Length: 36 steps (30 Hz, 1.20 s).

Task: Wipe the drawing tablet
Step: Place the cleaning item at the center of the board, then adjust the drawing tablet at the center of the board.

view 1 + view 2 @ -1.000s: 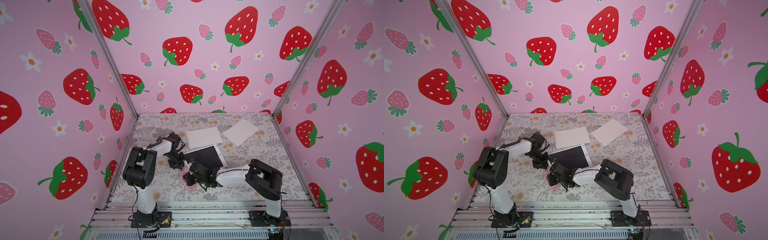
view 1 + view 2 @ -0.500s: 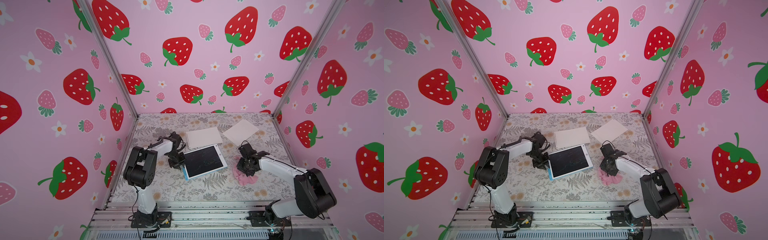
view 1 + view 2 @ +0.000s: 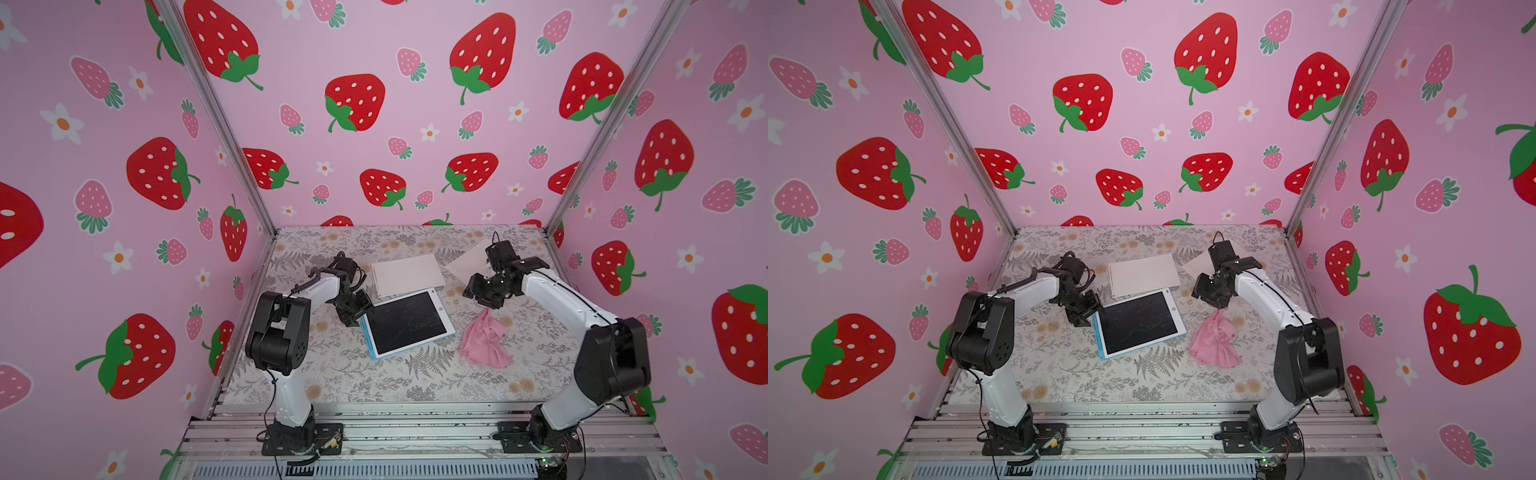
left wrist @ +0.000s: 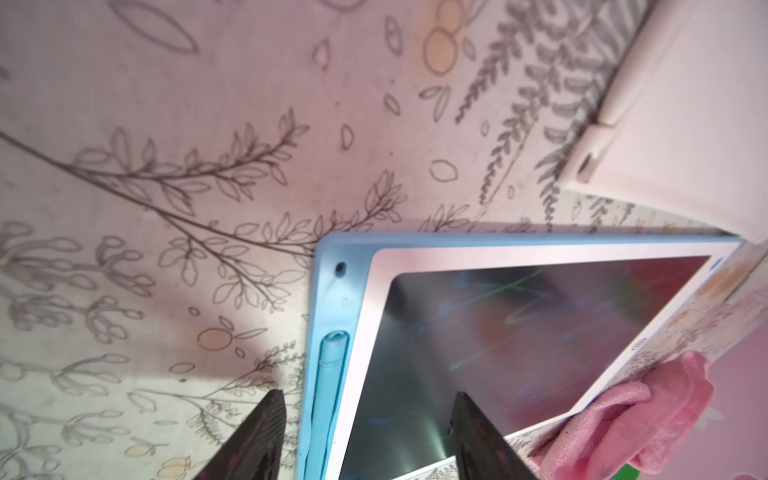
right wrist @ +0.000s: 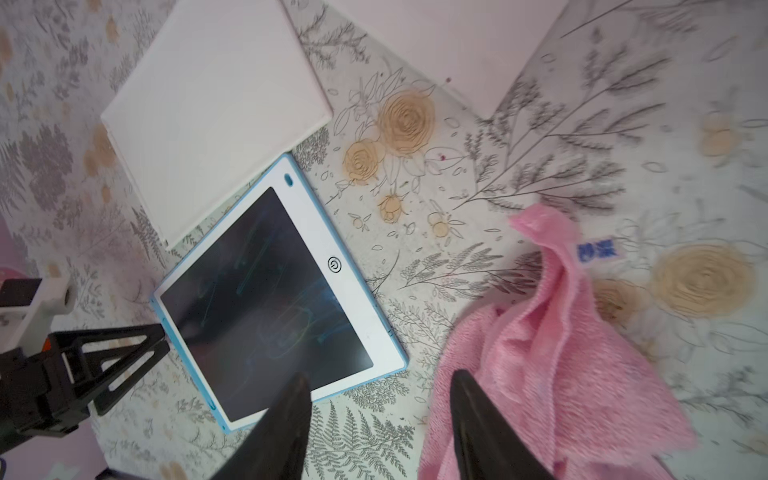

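The drawing tablet (image 3: 407,324) (image 3: 1138,322), white-framed in a blue case with faint coloured streaks on its dark screen, lies flat mid-table. My left gripper (image 3: 357,309) (image 4: 368,395) is open at its left edge: one finger stands over the tablecloth, the other over the screen (image 4: 519,332), with the blue stylus (image 4: 330,374) between them. A crumpled pink cloth (image 3: 484,340) (image 5: 561,353) lies loose to the right of the tablet (image 5: 266,299). My right gripper (image 3: 484,297) (image 5: 381,374) hangs open above the cloth's far end, holding nothing.
A white board (image 3: 407,274) touches the tablet's far edge. A second white sheet (image 3: 469,259) lies at the back right, partly behind the right arm. Pink strawberry walls close off the left, back and right of the floral tablecloth (image 3: 374,382).
My right gripper carried the cloth from the tablet's front left to its right, let it go and rose toward the back. My left gripper has opened at the tablet's edge.
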Available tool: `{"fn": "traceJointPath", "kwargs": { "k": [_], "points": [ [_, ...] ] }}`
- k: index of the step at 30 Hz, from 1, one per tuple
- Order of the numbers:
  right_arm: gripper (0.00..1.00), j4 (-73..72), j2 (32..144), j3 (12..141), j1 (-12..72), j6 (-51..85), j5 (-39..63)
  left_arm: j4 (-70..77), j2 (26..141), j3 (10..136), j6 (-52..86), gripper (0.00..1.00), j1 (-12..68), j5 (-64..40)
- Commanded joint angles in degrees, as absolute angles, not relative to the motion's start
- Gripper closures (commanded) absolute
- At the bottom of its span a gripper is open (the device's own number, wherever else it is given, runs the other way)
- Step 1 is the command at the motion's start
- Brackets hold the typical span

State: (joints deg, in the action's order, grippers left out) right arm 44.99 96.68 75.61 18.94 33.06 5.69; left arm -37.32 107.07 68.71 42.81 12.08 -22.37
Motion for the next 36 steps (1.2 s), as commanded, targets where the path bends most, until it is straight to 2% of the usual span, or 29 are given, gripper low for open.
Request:
{"fn": "traceJointPath", "kwargs": {
  "k": [1, 7, 13, 16, 23, 27, 33, 36],
  "points": [
    [0.52, 45.5, 102.7, 79.5, 20.5, 27.9, 10.8, -36.3, 105.3, 66.3, 44.8, 0.35, 10.9, -25.5],
    [0.55, 47.3, 112.8, 86.2, 24.7, 26.2, 6.0, -33.7, 103.5, 62.7, 45.6, 0.33, 9.3, -26.4],
    [0.56, 45.5, 118.1, 89.1, 26.1, 25.9, 3.4, -32.6, 104.2, 61.3, 45.7, 0.33, 9.1, -26.6],
    [0.64, 46.4, 120.3, 91.2, 26.3, 25.8, 3.0, -32.6, 104.6, 61.2, 45.6, 0.33, 9.1, -26.5],
    [0.67, 47.3, 120.6, 89.5, 27.0, 25.1, -0.2, -33.3, 104.5, 61.6, 45.2, 0.33, 9.1, -26.0],
    [0.74, 46.9, 120.6, 87.5, 27.5, 25.3, -1.0, -33.5, 104.4, 61.2, 45.2, 0.33, 9.1, -25.6],
    [0.74, 46.7, 120.7, 86.7, 27.7, 25.9, 0.2, -33.4, 104.6, 61.1, 45.1, 0.33, 9.1, -25.3],
    [0.67, 45.8, 118.8, 84.8, 27.9, 26.1, 0.8, -33.1, 105.0, 61.0, 45.2, 0.33, 9.1, -25.4]
  ]
}}
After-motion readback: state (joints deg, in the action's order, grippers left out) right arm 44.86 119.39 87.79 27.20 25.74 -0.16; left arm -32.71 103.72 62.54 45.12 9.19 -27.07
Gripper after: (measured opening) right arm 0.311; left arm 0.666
